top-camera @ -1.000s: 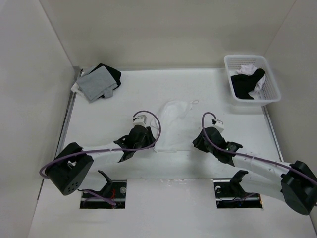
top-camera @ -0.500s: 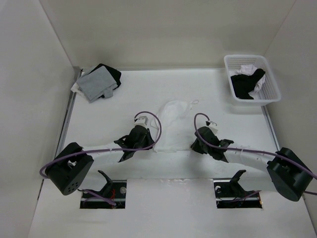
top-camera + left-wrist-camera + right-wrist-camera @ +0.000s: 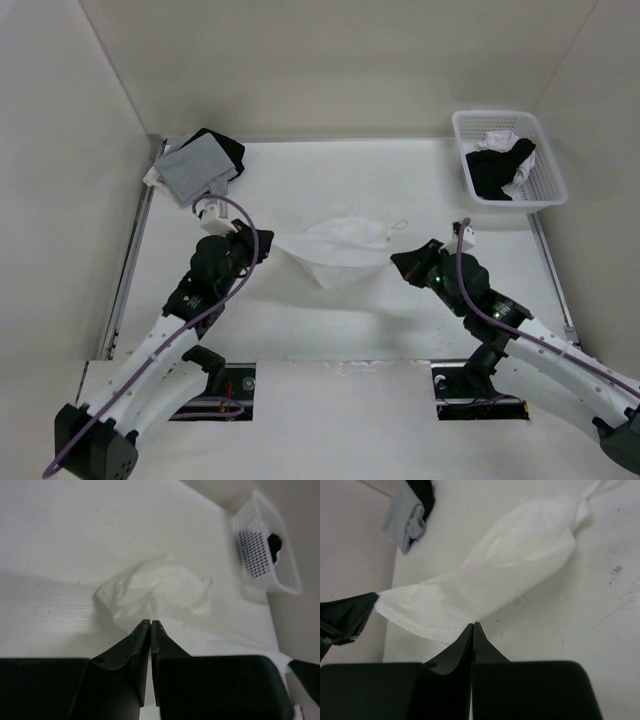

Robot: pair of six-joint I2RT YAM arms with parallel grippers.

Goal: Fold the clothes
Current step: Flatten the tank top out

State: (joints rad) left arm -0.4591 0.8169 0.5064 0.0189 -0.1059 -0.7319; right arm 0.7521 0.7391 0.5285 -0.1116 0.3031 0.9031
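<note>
The biggest risk spans the desk [image 3: 300,190]. The two arms stand well apart, and the garment [image 3: 335,250] between them may be held on one side only. The left jaws are closed, with a corner of white fabric drawn into their tips. The right jaws are pressed fully together, but from above they sit just beside the garment's right end. I cannot tell whether they caught any cloth. If they missed, a lift or sweep would drag the garment by one corner, bunching it instead of folding it. Even the left bite looks shallow, so a quick pull could slip the thin fabric free. The basket [image 3: 512,203] and grey cloth [image 3: 190,170] lie well apart, so a snag there seems unlikely.

The garment sits mid-desk between the arms. It is plain white, thin and soft, and drawn into a sagging triangle with its point towards the arms' bases. Soft creases run along its length. A thin string loop [image 3: 398,226] trails from the right end and could get trapped in a fold.
</note>
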